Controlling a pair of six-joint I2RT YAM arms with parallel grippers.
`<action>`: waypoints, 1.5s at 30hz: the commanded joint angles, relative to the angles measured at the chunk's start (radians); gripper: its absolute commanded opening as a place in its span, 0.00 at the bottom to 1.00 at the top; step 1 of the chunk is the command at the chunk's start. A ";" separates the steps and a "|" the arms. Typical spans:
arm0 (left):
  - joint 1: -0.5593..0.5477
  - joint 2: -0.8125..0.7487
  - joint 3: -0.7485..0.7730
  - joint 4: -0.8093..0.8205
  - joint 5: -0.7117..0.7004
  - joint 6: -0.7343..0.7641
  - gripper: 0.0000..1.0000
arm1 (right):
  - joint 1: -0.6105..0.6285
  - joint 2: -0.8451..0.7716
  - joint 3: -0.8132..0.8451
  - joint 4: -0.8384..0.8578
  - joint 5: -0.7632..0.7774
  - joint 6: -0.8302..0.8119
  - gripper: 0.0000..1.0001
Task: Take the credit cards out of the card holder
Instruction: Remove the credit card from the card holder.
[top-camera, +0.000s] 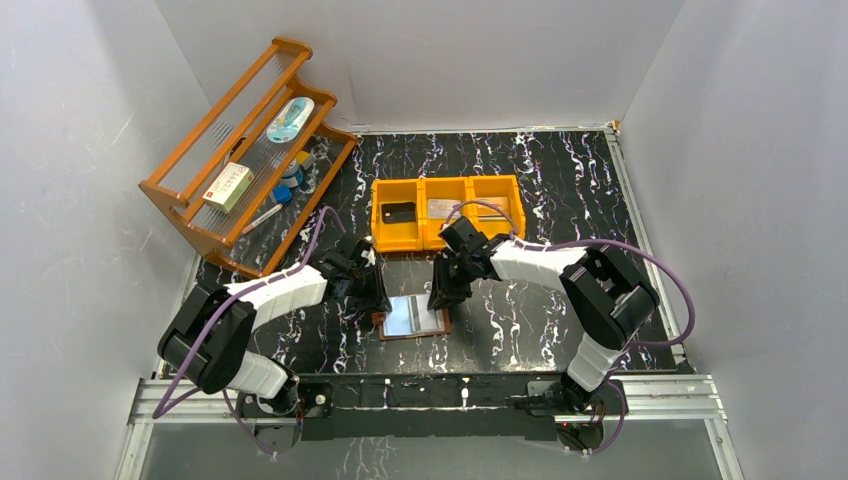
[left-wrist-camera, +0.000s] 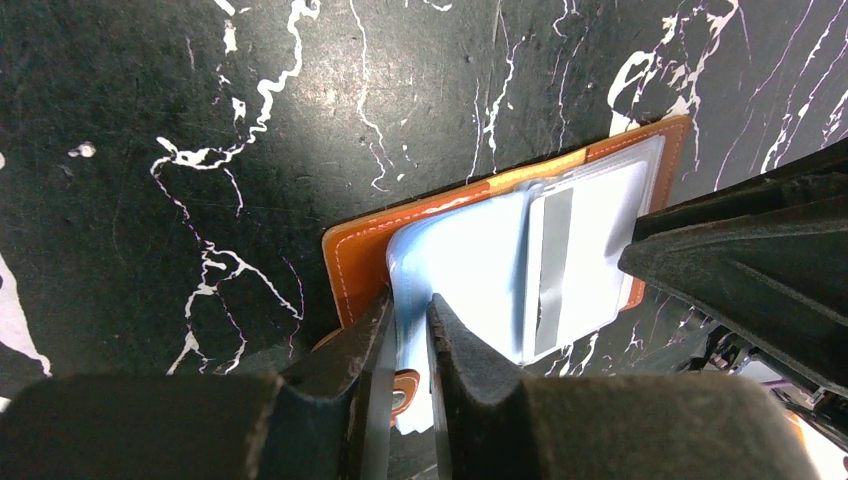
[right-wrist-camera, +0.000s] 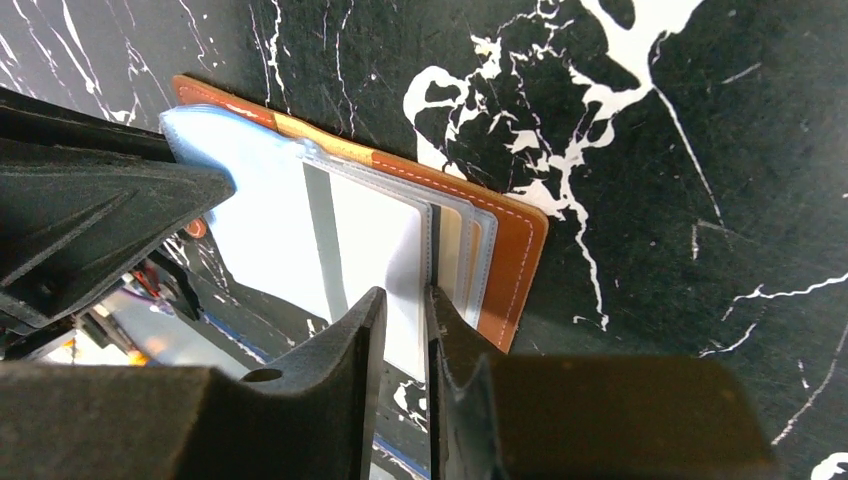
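In front of the orange bin (top-camera: 447, 212), the left gripper (left-wrist-camera: 408, 310) is pinching the pale-blue pocket (left-wrist-camera: 460, 260) of the card holder (top-camera: 413, 318) as an anchor while the right gripper (right-wrist-camera: 405, 300) is pinching a pale card (right-wrist-camera: 375, 240), which probably needs a straight, level pull.

Lower centre, left wrist view: fingers (left-wrist-camera: 350, 380) of your left gripper (left-wrist-camera: 408, 318) hide the bottom edge of the card holder (left-wrist-camera: 352, 262).
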 joint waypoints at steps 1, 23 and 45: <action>-0.005 -0.007 -0.007 -0.003 0.029 -0.005 0.17 | 0.007 -0.020 -0.069 0.126 0.013 0.103 0.27; -0.005 -0.015 0.007 -0.004 0.025 -0.014 0.17 | -0.021 -0.105 -0.044 0.219 -0.130 0.097 0.13; -0.005 -0.124 0.040 -0.116 -0.106 -0.020 0.37 | 0.059 0.042 0.098 0.200 -0.304 0.029 0.36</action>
